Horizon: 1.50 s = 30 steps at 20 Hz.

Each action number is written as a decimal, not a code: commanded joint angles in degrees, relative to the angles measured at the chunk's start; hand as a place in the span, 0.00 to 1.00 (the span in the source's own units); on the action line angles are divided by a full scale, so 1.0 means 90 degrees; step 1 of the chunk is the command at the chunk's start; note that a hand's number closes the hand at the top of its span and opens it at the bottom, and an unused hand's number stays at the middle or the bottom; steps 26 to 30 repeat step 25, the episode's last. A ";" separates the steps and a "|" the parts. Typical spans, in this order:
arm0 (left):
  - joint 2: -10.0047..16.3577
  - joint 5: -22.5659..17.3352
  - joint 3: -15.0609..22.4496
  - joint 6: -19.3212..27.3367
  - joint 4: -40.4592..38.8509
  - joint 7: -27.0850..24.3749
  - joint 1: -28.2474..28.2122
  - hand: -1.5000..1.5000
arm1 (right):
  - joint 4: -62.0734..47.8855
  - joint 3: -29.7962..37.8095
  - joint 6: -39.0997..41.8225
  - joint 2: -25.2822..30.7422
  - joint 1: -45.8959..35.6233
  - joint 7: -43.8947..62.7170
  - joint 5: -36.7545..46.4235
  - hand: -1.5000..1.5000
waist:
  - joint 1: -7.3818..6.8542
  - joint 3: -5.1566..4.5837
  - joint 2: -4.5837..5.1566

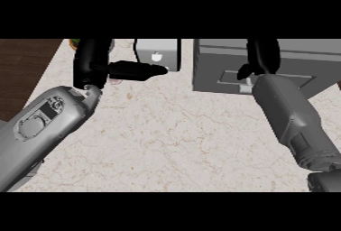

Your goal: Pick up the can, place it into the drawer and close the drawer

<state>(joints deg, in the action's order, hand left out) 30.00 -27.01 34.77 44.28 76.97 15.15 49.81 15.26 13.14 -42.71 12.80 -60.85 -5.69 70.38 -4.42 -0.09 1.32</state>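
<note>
1. Along the counter's [166, 135] far edge, left of middle, a pale box with an apple logo stands upright, just left of the grey drawer [220, 58] at the far right corner.
2. My left hand [92, 58] sits beside the box on its left. Its fingers run straight toward the far edge and its thumb [136, 70] stretches sideways, the tip meeting the box's lower front; nothing is clasped.
3. My right hand [263, 56] hangs over the drawer; whether it is spread or closed I cannot tell.
4. I judge the can stiff, light and smooth-walled, so likely to slip, or to topple if nudged high.
5. I would take it round the middle of its side wall, thumb opposite fingers, before lifting.
6. Whether the drawer stands open I cannot tell.
</note>
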 commanded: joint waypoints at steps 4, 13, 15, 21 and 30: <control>0.0139 0.0061 -0.0109 -0.0136 0.0230 -0.0130 -0.0400 0.00 | -0.0056 0.0522 0.0130 -0.0255 -0.0529 -0.0661 -0.0650 0.00 | -0.0089 0.0031 0.0039; 0.0198 0.0111 -0.0183 -0.0150 0.0390 -0.0283 -0.0769 0.00 | 0.0204 0.1763 0.0855 -0.0517 -0.0736 -0.1887 -0.2164 0.00 | -0.0030 0.0037 0.0015; 0.0349 -0.0008 -0.0351 -0.0306 0.0469 -0.0123 -0.0671 0.00 | 0.0265 0.1926 0.0783 -0.0697 -0.0722 -0.2127 -0.2367 0.00 | -0.0006 0.0036 0.0001; 0.0339 0.0163 -0.0297 -0.0112 0.0699 -0.0071 -0.0950 0.00 | 0.0331 0.2748 0.1563 -0.0871 -0.0961 -0.2332 -0.3400 0.00 | 0.0111 0.0027 -0.0080; 0.0165 0.0266 -0.0313 -0.0067 0.0895 -0.0416 -0.1603 0.00 | 0.0225 0.2838 0.1782 -0.0626 -0.0921 -0.2522 -0.3550 0.00 | 0.0147 0.0016 -0.0060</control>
